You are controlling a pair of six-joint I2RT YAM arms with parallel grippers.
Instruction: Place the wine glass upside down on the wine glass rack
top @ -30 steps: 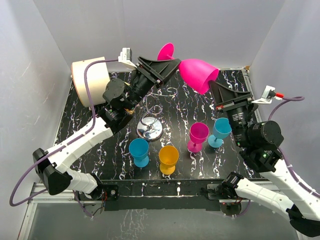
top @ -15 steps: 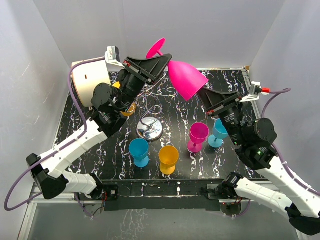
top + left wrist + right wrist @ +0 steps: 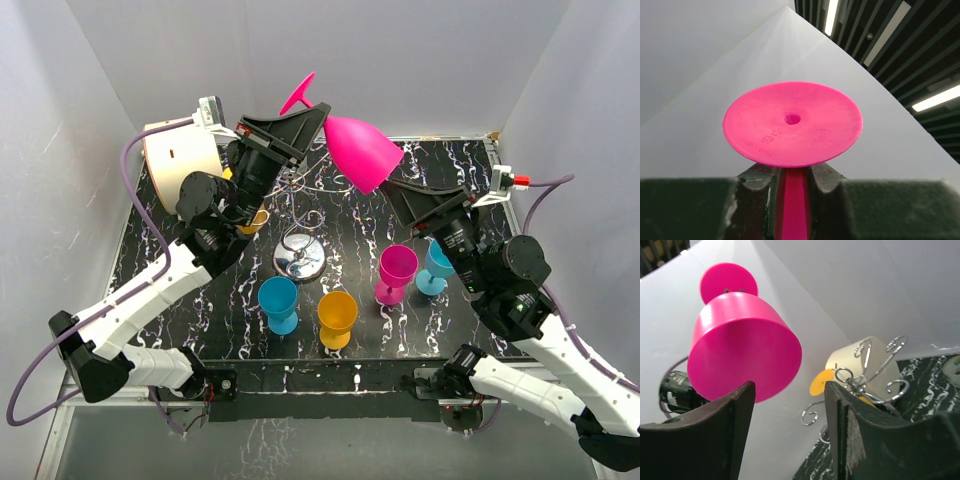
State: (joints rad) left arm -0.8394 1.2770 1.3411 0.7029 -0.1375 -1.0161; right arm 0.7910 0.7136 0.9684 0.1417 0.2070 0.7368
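Two arms: both are up over the back half of the black marbled worktop [image 3: 350, 225], close together at one glass.
Task's thing: the bright pink plastic wine glass [image 3: 355, 150] is in the air near the worktop's back edge, behind the rack. It is tilted, with its round foot up toward the back wall and its mouth slanting down toward the right edge.
Left gripper [image 3: 792, 182]: clamped on the stem just under the foot. By the look of it, this gripper alone carries the glass.
Right gripper [image 3: 790, 405]: fingers spread wide, just below the bowl's rim. Whether one grazes the bowl cannot be told.
Rack: the silver wire wine glass rack [image 3: 298, 258] has curled arms on a round chrome base. It stands mid-worktop, below and in front of the held glass. An orange glass [image 3: 821, 382] seems to hang on its left side.
Risk, grip: a thin stem between narrow jaws may swivel, so the bowl could swing down or slip out.
Risk, approach: the bowl or foot could catch a scroll arm or knock the orange glass. A light stand may tip or slide.
Risk, right arm: it sits close under the bowl, so a careless retreat could bump the glass.
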